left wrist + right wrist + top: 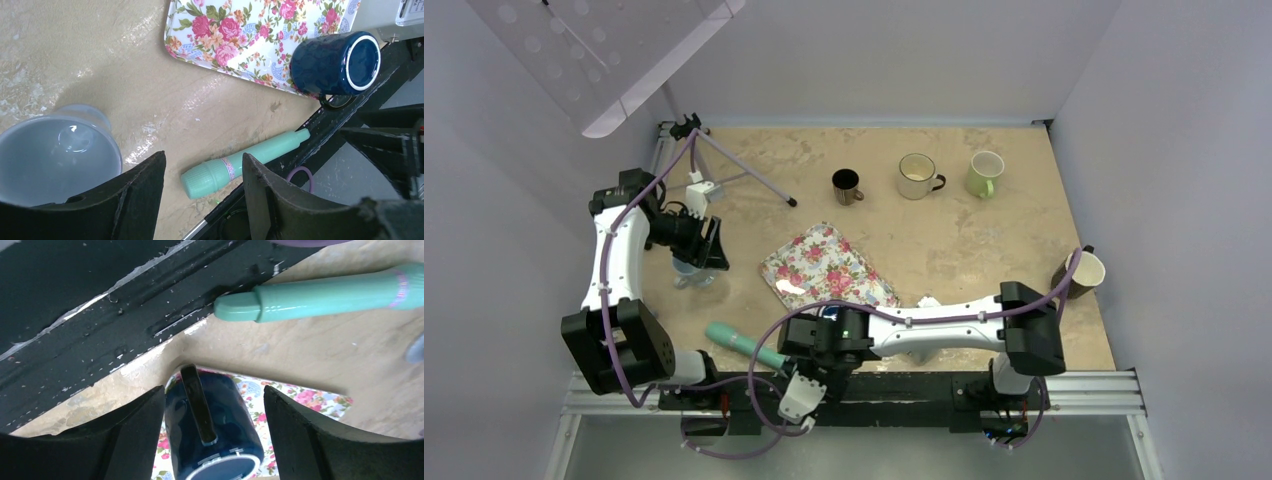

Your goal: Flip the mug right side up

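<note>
Room: grey walls (904,50), mottled beige table (984,240). At left, left fingers (142,192) spread, empty, beside pale blue plastic cup (55,155). Next, mint-green plastic tube (240,162) at near edge. Then dark blue ceramic mug (232,422) upside down on floral rectangular tray (240,35), handle toward near edge, between spread right fingers (305,435); contact unclear.

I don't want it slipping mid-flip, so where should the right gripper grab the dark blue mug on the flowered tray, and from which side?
Grip the dark blue mug across its round body, coming from the base end, as the right gripper straddles it. Its handle faces the wrist camera between the fingers, so they would likely close on smooth walls either side.
</note>
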Available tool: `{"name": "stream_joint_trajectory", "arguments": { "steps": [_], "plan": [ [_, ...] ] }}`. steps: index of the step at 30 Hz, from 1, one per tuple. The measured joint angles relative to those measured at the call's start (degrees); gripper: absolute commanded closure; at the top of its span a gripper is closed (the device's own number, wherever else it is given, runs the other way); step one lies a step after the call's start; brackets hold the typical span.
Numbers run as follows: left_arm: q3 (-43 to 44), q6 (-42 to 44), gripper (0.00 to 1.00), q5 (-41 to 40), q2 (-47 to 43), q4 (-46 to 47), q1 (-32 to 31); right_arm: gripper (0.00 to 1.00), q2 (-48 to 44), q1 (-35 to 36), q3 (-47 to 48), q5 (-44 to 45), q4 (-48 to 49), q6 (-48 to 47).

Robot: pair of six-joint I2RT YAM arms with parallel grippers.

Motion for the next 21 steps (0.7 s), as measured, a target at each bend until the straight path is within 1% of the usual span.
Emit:
{"name": "stream_joint_trajectory", "arguments": {
  "steps": [4, 6, 7, 9, 10, 11, 14, 15, 17, 21],
  "plan": [
    [0.0, 0.04, 0.39, 0.15, 0.11, -0.04, 0.0, 0.25, 4.22, -0.44, 0.0, 1.27, -0.31, -0.11],
    [0.0, 0.04, 0.39, 0.15, 0.11, -0.02, 0.0, 0.28, 5.55, -0.85, 0.0, 1.95, -0.48, -0.13],
    [0.0, 0.04, 0.39, 0.13, 0.11, -0.02, 0.0, 0.34, 5.86, -1.18, 0.0, 2.49, -0.48, -0.17],
    [0.0, 0.04, 0.39, 0.15, 0.11, -0.02, 0.0, 0.51, 5.99, -2.01, 0.0, 2.95, -0.55, -0.31],
    [0.0, 0.04, 0.39, 0.15, 0.11, -0.04, 0.0, 0.57, 5.99, -2.51, 0.0, 3.45, -0.66, -0.44],
    [0.0, 0.04, 0.39, 0.15, 0.11, -0.04, 0.0, 0.62, 5.99, -2.95, 0.0, 4.17, -0.76, -0.48],
    [0.0, 0.04, 0.39, 0.15, 0.11, -0.11, 0.0, 0.63, 6.12, -3.8, 0.0, 5.9, -0.76, -0.57],
    [0.0, 0.04, 0.39, 0.15, 0.11, -0.13, 0.0, 0.67, 6.34, -3.91, 0.0, 6.43, -0.79, -0.57],
    [0.02, 0.07, 0.39, 0.15, 0.11, -0.26, 0.0, 0.75, 7.21, -4.07, 0.0, 7.04, -0.87, -0.66],
    [0.55, 0.04, 0.39, 0.33, 0.11, -0.76, 0.0, 0.97, 8.94, -4.15, 0.39, 8.35, -0.63, -1.09]
  ]
}}
